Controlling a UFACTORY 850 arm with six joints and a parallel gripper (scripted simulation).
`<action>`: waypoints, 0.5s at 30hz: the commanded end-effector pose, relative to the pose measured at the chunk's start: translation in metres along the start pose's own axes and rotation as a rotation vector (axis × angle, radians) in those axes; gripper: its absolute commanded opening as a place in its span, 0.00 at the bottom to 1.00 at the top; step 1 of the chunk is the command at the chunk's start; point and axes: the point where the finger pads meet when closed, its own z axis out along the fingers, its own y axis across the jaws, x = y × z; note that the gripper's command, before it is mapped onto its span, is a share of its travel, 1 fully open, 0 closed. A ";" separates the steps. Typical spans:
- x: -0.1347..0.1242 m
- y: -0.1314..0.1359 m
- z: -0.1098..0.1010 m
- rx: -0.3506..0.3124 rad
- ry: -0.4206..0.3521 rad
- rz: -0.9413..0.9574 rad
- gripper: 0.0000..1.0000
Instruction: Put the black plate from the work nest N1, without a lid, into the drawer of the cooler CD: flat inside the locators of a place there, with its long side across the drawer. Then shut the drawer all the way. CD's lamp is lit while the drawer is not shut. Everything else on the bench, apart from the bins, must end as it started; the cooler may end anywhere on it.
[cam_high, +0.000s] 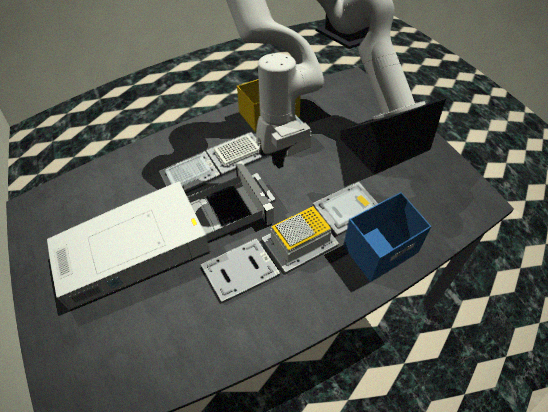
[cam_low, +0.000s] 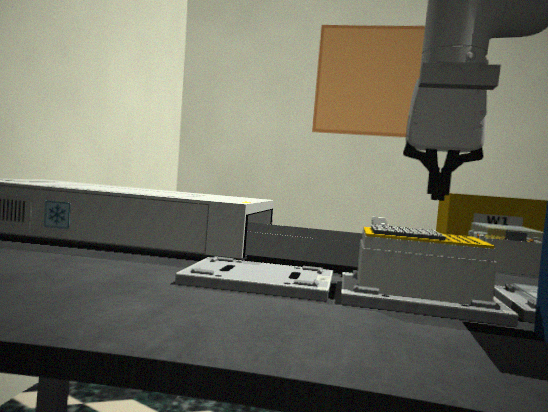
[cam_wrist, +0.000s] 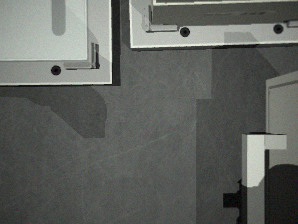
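Observation:
The white cooler (cam_high: 120, 240) (cam_low: 125, 220) lies at the left of the bench with its drawer (cam_high: 256, 190) (cam_low: 300, 242) (cam_wrist: 252, 160) pulled out. The black plate (cam_high: 227, 204) lies flat in the drawer, without a lid, in the place next to the drawer's front panel. A small yellow lamp (cam_high: 192, 220) on the cooler's top is lit. My gripper (cam_high: 280, 161) (cam_low: 438, 192) is shut and empty. It hangs above the bare bench just beyond the drawer's front panel. Its fingers do not show in the wrist view.
An empty grey nest (cam_high: 240, 267) (cam_low: 255, 275) lies before the drawer, next to a yellow-topped tip box (cam_high: 300, 230) (cam_low: 425, 260). Two nests with plates (cam_high: 189, 170) (cam_high: 235, 149) lie behind the drawer. A blue bin (cam_high: 387, 235), a yellow bin (cam_high: 248, 102) (cam_low: 490, 210) and a black screen (cam_high: 395, 132) stand around.

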 end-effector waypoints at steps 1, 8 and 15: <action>0.000 0.001 0.006 -0.002 0.001 0.001 0.00; 0.000 0.001 0.017 -0.002 0.001 0.001 0.00; 0.000 0.001 0.026 -0.002 0.001 0.001 0.00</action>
